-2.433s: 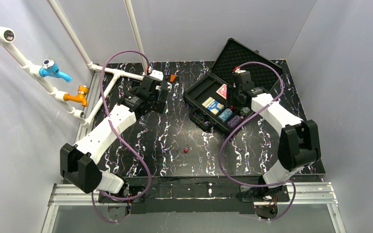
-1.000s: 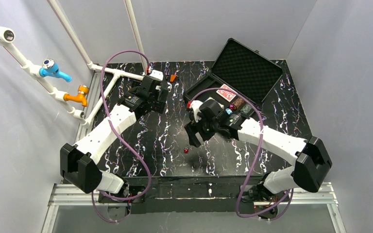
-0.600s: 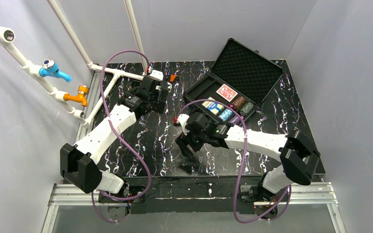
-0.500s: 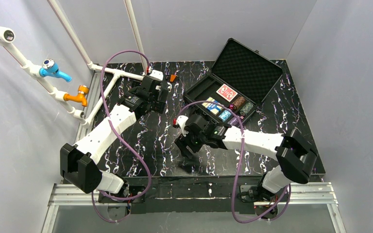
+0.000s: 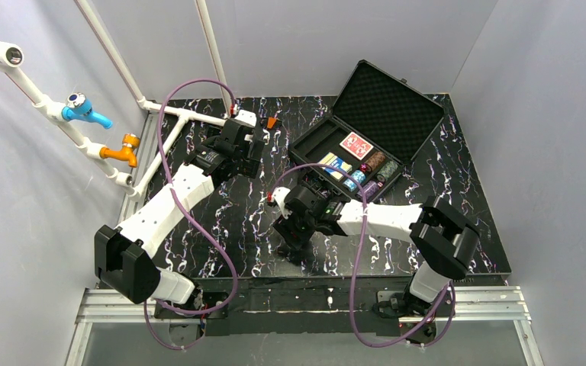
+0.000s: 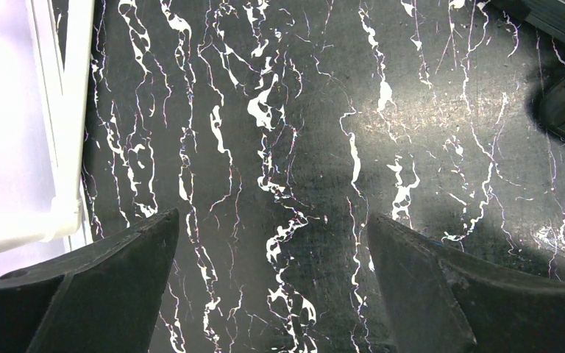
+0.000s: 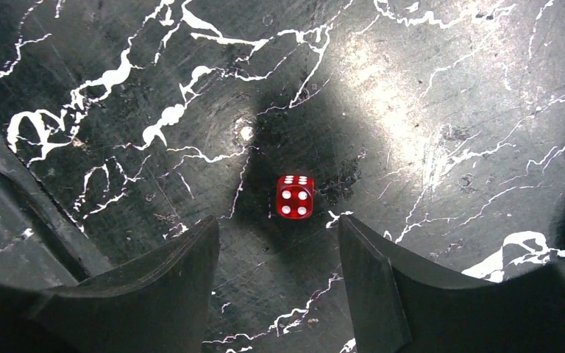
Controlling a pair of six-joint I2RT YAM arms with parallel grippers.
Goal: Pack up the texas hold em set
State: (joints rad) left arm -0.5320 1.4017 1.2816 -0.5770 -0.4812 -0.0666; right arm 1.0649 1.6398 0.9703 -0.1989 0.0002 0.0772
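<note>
The black case (image 5: 314, 143) lies open at the back right, its foam-lined lid (image 5: 387, 103) tipped back. Inside are a red card deck (image 5: 356, 145), a blue deck (image 5: 337, 165) and chip stacks (image 5: 374, 162). One small red die (image 7: 295, 196) rests on the marbled table, just beyond my right gripper (image 7: 278, 220), whose open jaws do not touch it. From above, that right gripper (image 5: 290, 240) hides the die. My left gripper (image 6: 272, 217) hangs wide open and empty over bare table, left of the case in the top view (image 5: 253, 156).
A white pipe frame (image 5: 175, 114) with a blue tap (image 5: 84, 109) and an orange tap (image 5: 124, 149) runs along the left and back. Its pipe (image 6: 59, 110) shows beside my left gripper. A small orange piece (image 5: 272, 122) sits near the back.
My right arm swung from the case to the near middle of the table and came down over the die, its jaws narrowing. The left arm stayed still.
</note>
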